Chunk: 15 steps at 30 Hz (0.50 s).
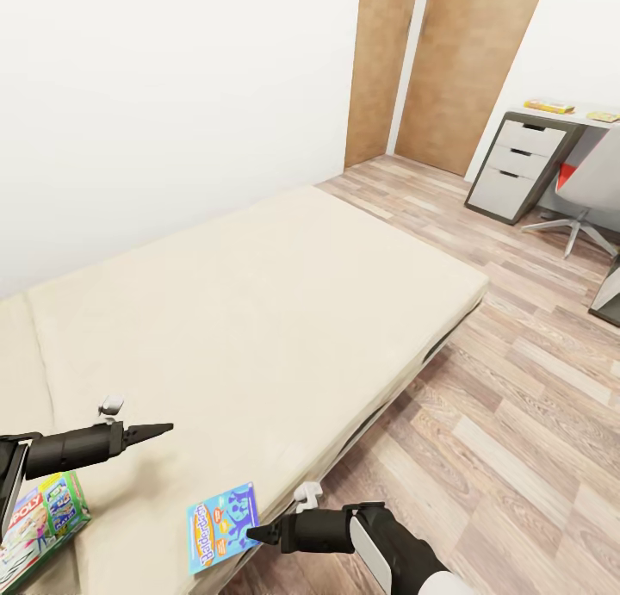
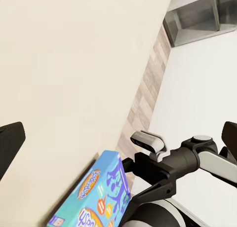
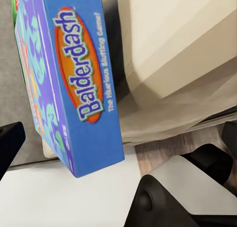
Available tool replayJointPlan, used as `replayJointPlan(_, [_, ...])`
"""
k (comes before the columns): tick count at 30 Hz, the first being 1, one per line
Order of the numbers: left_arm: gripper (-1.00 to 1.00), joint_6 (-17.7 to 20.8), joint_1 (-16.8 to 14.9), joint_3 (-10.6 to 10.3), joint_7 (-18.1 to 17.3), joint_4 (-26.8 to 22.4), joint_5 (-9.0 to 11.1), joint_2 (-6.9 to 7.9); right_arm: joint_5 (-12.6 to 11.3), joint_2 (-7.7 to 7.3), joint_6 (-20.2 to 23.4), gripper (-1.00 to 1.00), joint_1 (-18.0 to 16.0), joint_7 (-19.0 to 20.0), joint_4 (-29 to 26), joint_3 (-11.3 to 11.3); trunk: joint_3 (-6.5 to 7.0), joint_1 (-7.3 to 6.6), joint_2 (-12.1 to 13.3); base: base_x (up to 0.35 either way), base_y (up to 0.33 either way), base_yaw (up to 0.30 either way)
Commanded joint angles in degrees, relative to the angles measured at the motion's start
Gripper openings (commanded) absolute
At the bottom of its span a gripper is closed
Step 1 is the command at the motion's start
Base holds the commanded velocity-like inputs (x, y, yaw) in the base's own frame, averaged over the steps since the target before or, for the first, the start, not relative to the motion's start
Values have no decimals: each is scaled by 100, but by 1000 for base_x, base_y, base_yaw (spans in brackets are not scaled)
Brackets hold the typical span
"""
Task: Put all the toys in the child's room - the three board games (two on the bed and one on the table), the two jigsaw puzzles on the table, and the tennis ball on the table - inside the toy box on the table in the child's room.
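The flat blue-and-orange board game box (image 1: pixel 222 526) lies at the cream bed's (image 1: pixel 258 319) near edge, just beside the right gripper (image 1: pixel 257 534), fingers apart.

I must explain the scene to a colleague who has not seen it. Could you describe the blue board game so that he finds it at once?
Start at the wide cream bed. The blue board game lies flat at its near edge, at the right gripper. Its orange oval reading "Balderdash" distinguishes it from the white and green game box near the left arm.
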Motion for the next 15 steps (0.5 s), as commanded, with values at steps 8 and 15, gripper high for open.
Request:
replayJointPlan(8, [100, 57, -4, 7, -53, -5, -60, -1, -41, 0, 48, 100, -2, -4, -2, 4, -4, -1, -2, 0, 0, 0])
replayJointPlan(15, [100, 57, -4, 7, -53, -5, -60, -1, -41, 0, 48, 100, -1, -4, -2, 4, -4, -1, -2, 0, 16, 0])
